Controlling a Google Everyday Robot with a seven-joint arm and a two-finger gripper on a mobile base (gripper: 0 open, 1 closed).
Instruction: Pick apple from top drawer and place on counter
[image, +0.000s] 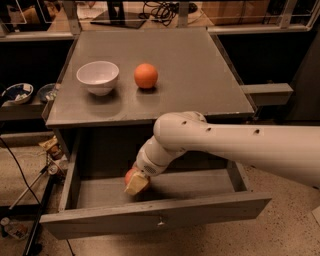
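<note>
My hand (136, 185) reaches down into the top drawer (100, 222), apple (130, 175) held in its grip.

The grey table (200, 75) carries a white bowl (98, 76) and an orange (146, 75). Both lie beyond and above the claw (136, 184), the bowl further left. The claw is below the table's front edge, inside the open drawer (150, 220).

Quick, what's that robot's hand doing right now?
Hand: down inside the open top drawer, gripping the apple.
</note>
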